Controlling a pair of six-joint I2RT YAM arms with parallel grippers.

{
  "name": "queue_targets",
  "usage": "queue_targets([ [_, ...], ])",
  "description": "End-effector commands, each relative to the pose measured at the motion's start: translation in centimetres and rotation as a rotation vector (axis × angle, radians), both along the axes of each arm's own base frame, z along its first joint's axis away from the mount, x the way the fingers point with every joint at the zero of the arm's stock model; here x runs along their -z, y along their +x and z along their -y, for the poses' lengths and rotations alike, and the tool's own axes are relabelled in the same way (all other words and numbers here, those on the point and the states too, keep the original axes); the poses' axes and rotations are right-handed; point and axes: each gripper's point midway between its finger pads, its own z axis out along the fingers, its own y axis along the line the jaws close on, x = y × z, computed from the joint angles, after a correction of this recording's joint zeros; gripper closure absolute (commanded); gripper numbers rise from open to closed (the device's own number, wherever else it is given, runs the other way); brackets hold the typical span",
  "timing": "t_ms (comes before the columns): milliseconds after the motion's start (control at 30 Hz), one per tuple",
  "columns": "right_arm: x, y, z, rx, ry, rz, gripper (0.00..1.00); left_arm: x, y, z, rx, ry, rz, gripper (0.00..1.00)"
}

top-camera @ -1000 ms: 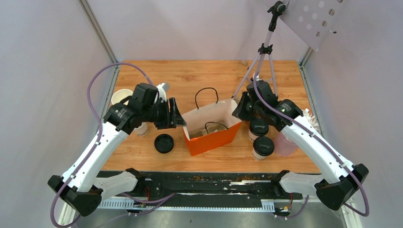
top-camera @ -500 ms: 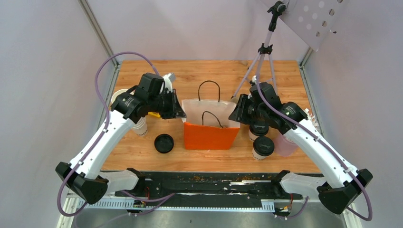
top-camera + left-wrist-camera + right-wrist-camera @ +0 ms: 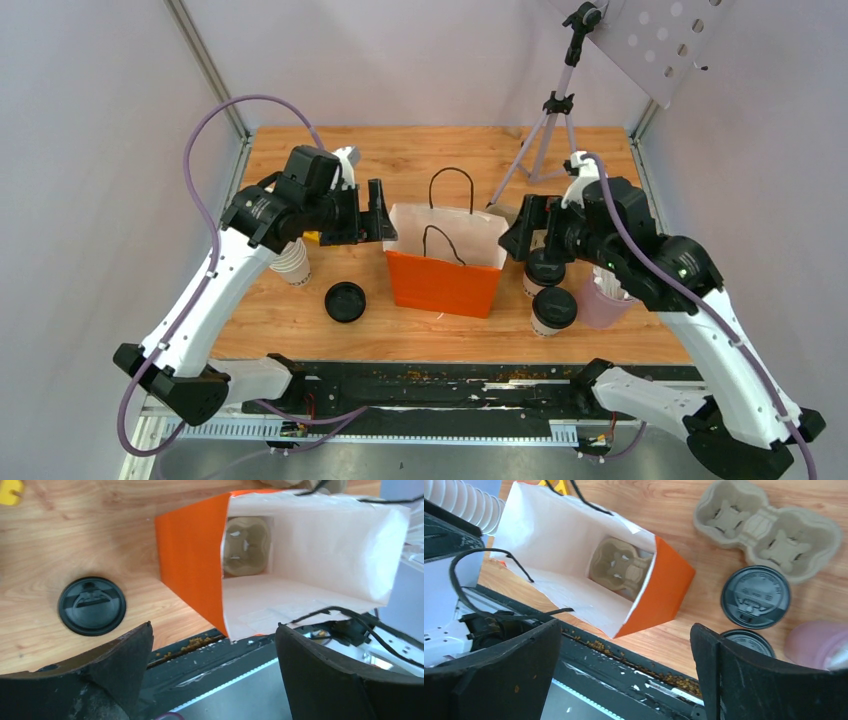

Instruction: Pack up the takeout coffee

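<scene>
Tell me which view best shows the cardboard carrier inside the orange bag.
Right wrist: it looks down the open bag onto the carrier. Left wrist shows part of it; top external hides it behind the bag's wall.

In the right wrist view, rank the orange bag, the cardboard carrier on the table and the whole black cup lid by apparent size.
1. orange bag, largest, though its top sits nearer the camera
2. cardboard carrier
3. black cup lid, smallest
</scene>
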Motion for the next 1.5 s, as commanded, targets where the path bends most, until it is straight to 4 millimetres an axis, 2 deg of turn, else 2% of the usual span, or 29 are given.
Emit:
queue_targets([
  [0, 0.4, 0.1, 2.8, 0.049, -0.113, 0.072, 0.00, -1.1, 0.3, -2.8, -0.048, 0.125, 0.068, 0.00],
  [133, 2.7, 0.1, 4.1, 0.079, -0.188, 0.054, 0.00, -1.8, 0.8, -5.2, -0.063, 0.242, 0.139, 0.00],
  [200, 3.2, 0.3, 5.0, 0.114, -0.215, 0.067, 0.00, -2.5, 0.9, -5.9, -0.090, 0.244, 0.191, 0.00],
  [300, 5.1, 0.4, 5.9, 0.117, -0.294, 0.058, 0.01, -3.2, 0.6, -6.5, -0.131, 0.203, 0.258, 0.00],
  [400, 7.2, 0.1, 6.1, 0.068, -0.375, 0.005, 0.07, -3.6, -0.1, -5.2, -0.081, 0.098, 0.303, 0.00],
  [500, 9.0, -0.4, 6.7, 0.031, -0.442, -0.031, 0.07, -3.2, -1.2, -3.2, 0.024, 0.023, 0.264, 0.00],
  [600, 10.3, -0.8, 6.8, -0.031, -0.478, -0.040, 0.05, -2.7, -1.8, -2.4, 0.080, 0.007, 0.231, 0.02],
  [700, 10.7, -0.7, 6.1, -0.082, -0.475, -0.044, 0.04, -2.8, -1.8, -2.1, 0.095, 0.001, 0.228, 0.04],
  [867, 12.1, -0.1, 6.5, -0.063, -0.494, -0.133, 0.07, -3.6, -2.0, -2.0, 0.087, -0.021, 0.231, 0.05],
  [1000, 11.5, 0.7, 6.3, -0.094, -0.492, -0.103, 0.07, -3.3, -2.1, -1.9, 0.084, -0.031, 0.226, 0.06],
  [1133, 10.7, 2.4, 6.7, -0.087, -0.523, -0.047, 0.07, -3.4, -2.5, -1.9, 0.103, -0.032, 0.231, 0.07],
  [1267, 11.5, 4.3, 7.2, -0.056, -0.486, -0.109, 0.07, -3.5, -2.9, -2.2, 0.113, -0.025, 0.240, 0.07],
  [1467, 12.7, 7.1, 7.7, -0.033, -0.434, -0.165, 0.10, -3.4, -3.6, -1.6, 0.128, -0.077, 0.221, 0.08],
])
